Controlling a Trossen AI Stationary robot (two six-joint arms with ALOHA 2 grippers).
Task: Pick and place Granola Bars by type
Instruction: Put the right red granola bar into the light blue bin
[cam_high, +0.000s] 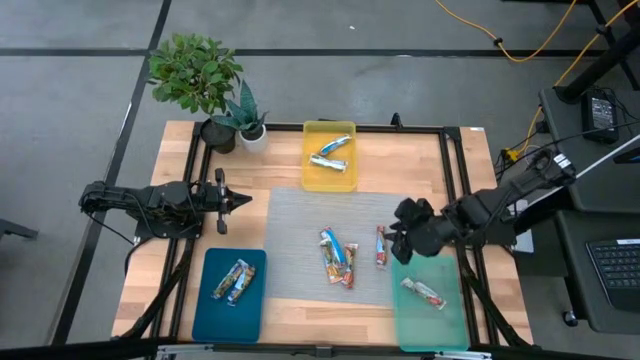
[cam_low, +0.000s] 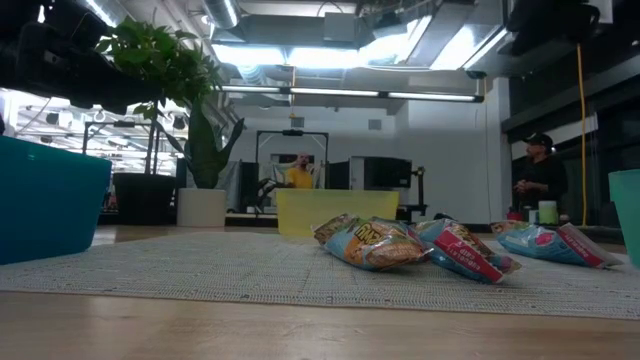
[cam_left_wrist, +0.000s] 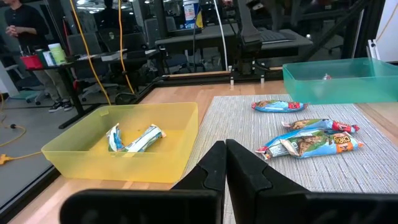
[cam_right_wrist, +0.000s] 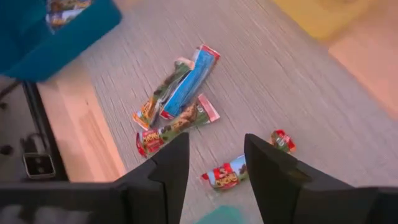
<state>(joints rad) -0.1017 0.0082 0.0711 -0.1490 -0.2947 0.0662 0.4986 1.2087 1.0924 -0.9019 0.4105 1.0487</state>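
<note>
As seen from the high view, table: a wooden table (cam_high: 160, 270) is covered at its middle by a grey mat (cam_high: 300, 215).
High view, trays: two bars are held in the yellow tray (cam_high: 312, 178) at the far edge, two in the dark blue tray (cam_high: 205, 320) at the near left, one in the pale green tray (cam_high: 455, 325) at the near right.
High view, loose bars: a cluster of three granola bars (cam_high: 338, 258) is seen on the mat, with a single red-and-white bar (cam_high: 381, 245) just beside the right gripper.
High view, right gripper (cam_high: 398, 240): it is held over the mat's right edge, near the green tray.
High view, left gripper (cam_high: 240, 201): it is parked at the table's left side, well apart from the bars.
High view, plants: two potted plants (cam_high: 205, 85) are set at the far left corner.
Low view: the loose bars are seen lying flat on the mat; people are visible in the room behind.
Left wrist view: the left fingers (cam_left_wrist: 214, 168) are pressed together, with nothing between them.
Right wrist view: the right fingers (cam_right_wrist: 171, 165) are held apart above the single bar, with nothing clamped.
</note>
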